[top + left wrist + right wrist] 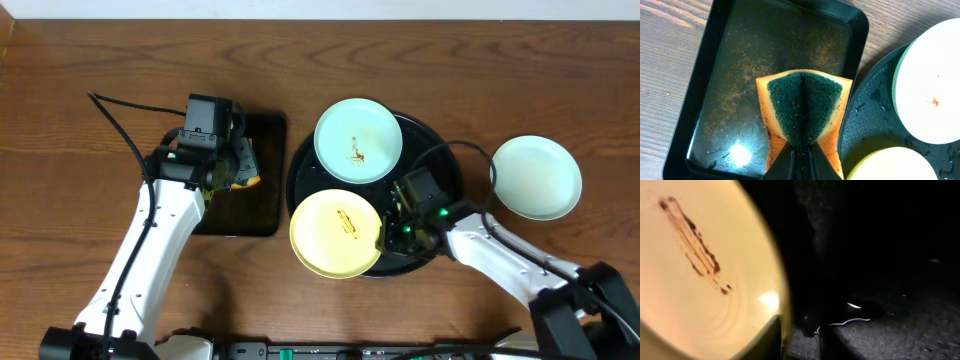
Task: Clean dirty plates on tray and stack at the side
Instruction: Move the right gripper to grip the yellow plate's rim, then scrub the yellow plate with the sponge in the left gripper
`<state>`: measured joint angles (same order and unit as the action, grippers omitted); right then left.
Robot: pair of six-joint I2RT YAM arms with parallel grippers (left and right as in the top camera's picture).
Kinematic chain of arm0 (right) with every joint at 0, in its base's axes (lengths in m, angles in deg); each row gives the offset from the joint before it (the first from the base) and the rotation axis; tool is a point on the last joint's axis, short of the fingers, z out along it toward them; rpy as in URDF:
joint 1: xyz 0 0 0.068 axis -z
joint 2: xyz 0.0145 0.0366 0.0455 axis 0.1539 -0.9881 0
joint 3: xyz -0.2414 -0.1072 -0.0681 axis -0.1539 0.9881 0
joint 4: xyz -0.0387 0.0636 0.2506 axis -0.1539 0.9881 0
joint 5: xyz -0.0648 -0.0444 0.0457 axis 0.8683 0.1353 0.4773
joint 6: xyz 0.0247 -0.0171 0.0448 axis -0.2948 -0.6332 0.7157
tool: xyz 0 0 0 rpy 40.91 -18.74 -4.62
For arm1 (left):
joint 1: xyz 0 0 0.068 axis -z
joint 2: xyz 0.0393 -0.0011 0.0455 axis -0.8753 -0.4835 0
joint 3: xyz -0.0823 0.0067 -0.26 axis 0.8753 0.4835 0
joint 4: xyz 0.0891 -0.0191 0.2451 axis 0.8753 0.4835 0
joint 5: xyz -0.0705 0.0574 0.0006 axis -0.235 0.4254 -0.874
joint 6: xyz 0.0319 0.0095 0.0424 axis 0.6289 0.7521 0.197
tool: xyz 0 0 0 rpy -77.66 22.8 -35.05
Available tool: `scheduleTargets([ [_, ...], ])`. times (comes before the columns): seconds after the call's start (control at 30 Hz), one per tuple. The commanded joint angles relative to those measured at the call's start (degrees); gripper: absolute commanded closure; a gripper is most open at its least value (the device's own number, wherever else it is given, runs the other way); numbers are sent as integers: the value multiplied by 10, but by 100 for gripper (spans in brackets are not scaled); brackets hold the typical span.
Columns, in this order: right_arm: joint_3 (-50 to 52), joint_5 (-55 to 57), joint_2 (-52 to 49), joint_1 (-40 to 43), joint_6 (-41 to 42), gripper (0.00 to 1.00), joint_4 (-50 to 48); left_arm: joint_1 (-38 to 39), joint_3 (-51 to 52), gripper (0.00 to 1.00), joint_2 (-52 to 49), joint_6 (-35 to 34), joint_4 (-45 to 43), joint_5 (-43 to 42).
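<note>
The pale yellow plate (335, 235) with a brown smear lies at the front left of the round black tray (440, 170) and overhangs its rim. My right gripper (390, 232) is closing on that plate's right rim; in the right wrist view the rim (700, 280) sits between the fingers (800, 340). A mint-white plate (358, 140) with a brown smear lies at the back of the tray. Another mint-white plate (535, 177) lies on the table to the right. My left gripper (235, 165) is shut on an orange-and-green sponge (805, 105).
The sponge hangs over a smaller black rectangular tray (740, 75) left of the round tray (870, 120); it has a wet, gritty floor. The mint plate (930, 85) and the yellow plate (890, 167) show at the right of the left wrist view. Cables trail from both arms.
</note>
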<state>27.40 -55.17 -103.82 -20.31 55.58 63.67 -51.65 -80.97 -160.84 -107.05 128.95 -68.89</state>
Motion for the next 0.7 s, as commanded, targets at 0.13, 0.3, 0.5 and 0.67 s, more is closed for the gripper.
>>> scheduleTargets([
  [0.13, 3, 31, -5, 2, 17, 99, -9, -2, -3, 93, 3, 8, -2, -56],
  [0.3, 3, 71, -5, 14, -12, 99, -8, 1, -3, 93, 3, 8, -19, -187],
  [0.5, -2, 135, -5, 25, -57, 99, -5, 47, 0, 93, 3, 8, -26, -251],
  [0.67, -9, 158, -5, 27, -61, 99, 0, 123, 17, 93, -9, 7, -26, -251],
])
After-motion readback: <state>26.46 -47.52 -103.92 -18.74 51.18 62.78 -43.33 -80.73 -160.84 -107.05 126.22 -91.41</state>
